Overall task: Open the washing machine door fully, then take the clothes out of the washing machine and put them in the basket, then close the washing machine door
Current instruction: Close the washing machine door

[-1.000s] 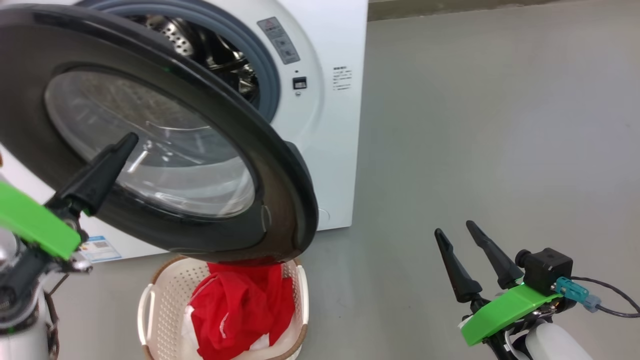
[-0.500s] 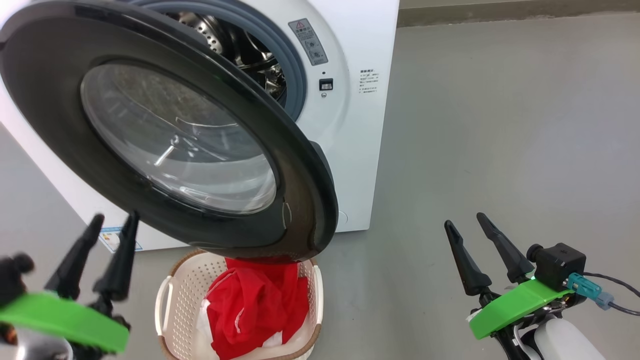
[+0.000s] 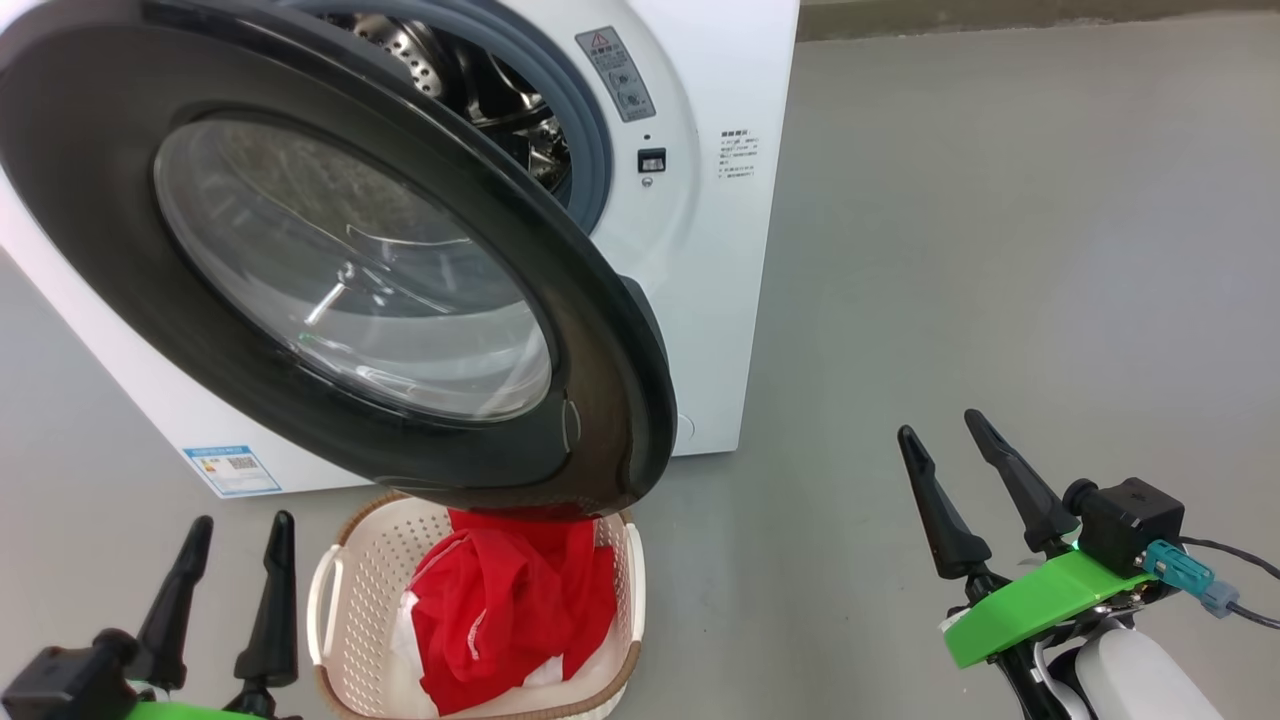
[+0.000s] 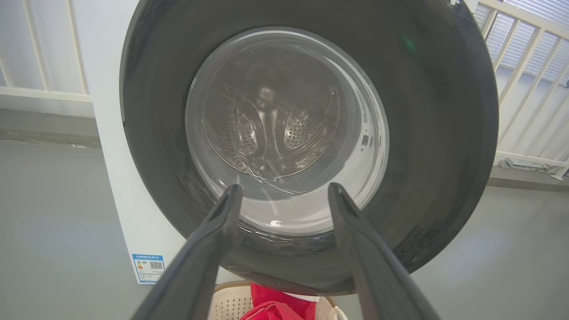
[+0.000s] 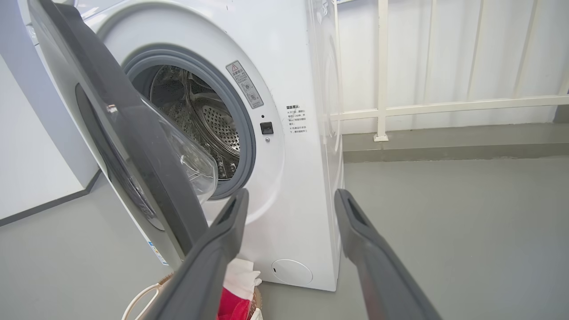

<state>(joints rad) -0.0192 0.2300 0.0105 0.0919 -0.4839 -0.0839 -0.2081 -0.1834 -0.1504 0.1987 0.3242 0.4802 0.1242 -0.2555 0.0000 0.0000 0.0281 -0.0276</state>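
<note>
Left claw [image 3: 241,523] sits at the lower left of the head view, its 2 dark fingers spread apart and holding nothing, just left of the basket [image 3: 338,570]. Seen from its own wrist camera, it points straight at the outer face of the washing machine door [image 4: 289,133] without touching it, and the steel drum shows through the glass window. Right claw [image 3: 941,425] hangs at the lower right over the grey floor [image 3: 1000,250], well apart from the washing machine [image 3: 700,250], its 2 fingers likewise parted and empty.

The door [image 3: 350,270] stands partly open, swung out from the front of the machine so that its black rim overhangs the far end of the basket in the head view. Behind it, the grey gasket [image 3: 592,150] and the perforated drum [image 3: 480,90] are exposed. The red clothes [image 3: 510,600] lie heaped inside the basket, with white fabric showing beneath them. The basket rests on the floor just in front of the machine, near the blue label [image 3: 232,468]. From the right wrist camera, the small round flap [image 5: 291,272] shows low on the white front, and a white railing [image 5: 382,66] runs behind.
</note>
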